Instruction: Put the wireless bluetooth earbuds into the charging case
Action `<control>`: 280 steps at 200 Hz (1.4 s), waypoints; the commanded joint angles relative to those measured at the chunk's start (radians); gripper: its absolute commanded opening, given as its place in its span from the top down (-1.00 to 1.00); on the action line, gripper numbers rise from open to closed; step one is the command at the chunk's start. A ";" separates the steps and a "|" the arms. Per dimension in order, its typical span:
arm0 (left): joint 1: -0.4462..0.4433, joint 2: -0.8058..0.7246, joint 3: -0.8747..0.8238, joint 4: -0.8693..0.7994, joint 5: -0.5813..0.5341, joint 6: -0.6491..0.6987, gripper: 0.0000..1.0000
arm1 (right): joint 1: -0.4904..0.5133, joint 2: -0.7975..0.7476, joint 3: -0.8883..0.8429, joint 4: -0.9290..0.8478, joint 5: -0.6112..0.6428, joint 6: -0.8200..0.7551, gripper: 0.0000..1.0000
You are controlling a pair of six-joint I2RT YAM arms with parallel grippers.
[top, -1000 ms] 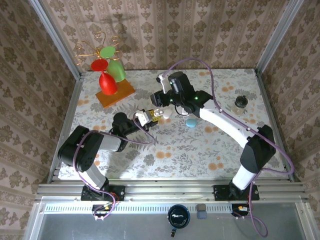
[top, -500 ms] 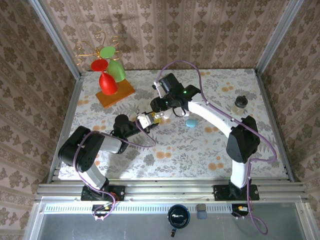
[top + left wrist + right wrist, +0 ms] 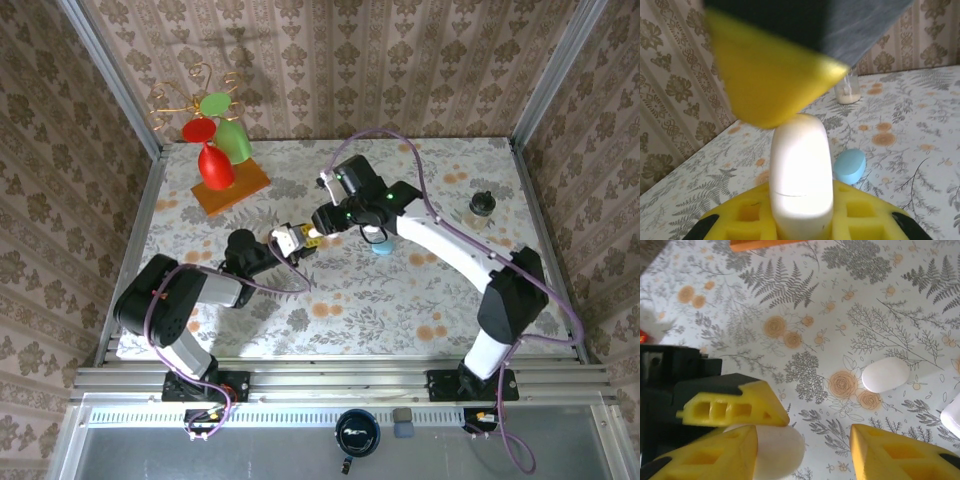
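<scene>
My left gripper [image 3: 290, 240] is shut on a white pebble-shaped charging case [image 3: 801, 172], which stands up between its yellow fingers [image 3: 742, 217]. In the right wrist view the same case [image 3: 777, 450] pokes out beside the left gripper's yellow finger [image 3: 732, 405]. My right gripper [image 3: 323, 222] hovers just above and beyond it, open, its jaws [image 3: 805, 440] wide apart with one finger [image 3: 705, 455] against the case. That finger looms blurred at the top of the left wrist view [image 3: 770, 75]. The earbuds are out of view.
A pale blue pebble case [image 3: 381, 245] lies on the floral table [image 3: 420, 300] right of the grippers. A white oval [image 3: 885, 375] lies ahead of the right gripper. A small jar [image 3: 482, 205] stands far right. An orange board with red and green glasses [image 3: 222, 165] sits back left.
The right arm swung left, then back a little, and its gripper stays over the held case. The left arm and the white case have not moved.
</scene>
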 commanded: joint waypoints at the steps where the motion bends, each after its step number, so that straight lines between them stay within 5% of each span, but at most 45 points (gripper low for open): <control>1: 0.032 -0.044 -0.007 0.036 0.112 -0.131 0.89 | -0.018 -0.125 -0.106 0.091 -0.119 -0.081 -0.09; 34: 0.023 -0.063 0.010 0.036 0.342 -0.310 0.90 | -0.038 -0.266 -0.256 0.106 -0.405 -0.435 -0.10; 75: -0.026 -0.110 -0.017 0.033 0.404 -0.358 0.90 | -0.037 -0.338 -0.330 0.096 -0.448 -0.758 -0.10; 118: -0.041 -0.140 -0.019 0.032 0.396 -0.355 0.90 | -0.034 -0.282 -0.271 0.057 -0.482 -0.820 -0.02; 155: -0.041 -0.141 -0.016 0.033 0.398 -0.348 0.90 | -0.034 -0.227 -0.243 0.054 -0.497 -0.814 0.34; 188: -0.037 -0.142 -0.021 0.032 0.386 -0.337 0.89 | -0.036 -0.226 -0.248 0.045 -0.482 -0.813 0.47; 203: -0.032 -0.142 -0.026 0.036 0.363 -0.325 0.70 | -0.037 -0.234 -0.257 0.059 -0.480 -0.795 0.55; 240: -0.015 -0.154 -0.057 0.033 0.285 -0.266 -0.31 | -0.070 -0.260 -0.305 0.149 -0.470 -0.705 0.65; 258: 0.002 -0.154 -0.083 0.031 0.225 -0.210 -0.60 | -0.111 -0.261 -0.318 0.192 -0.457 -0.609 0.67; 280: 0.027 -0.146 -0.128 0.023 0.150 -0.116 -0.74 | -0.163 -0.255 -0.343 0.271 -0.362 -0.385 0.75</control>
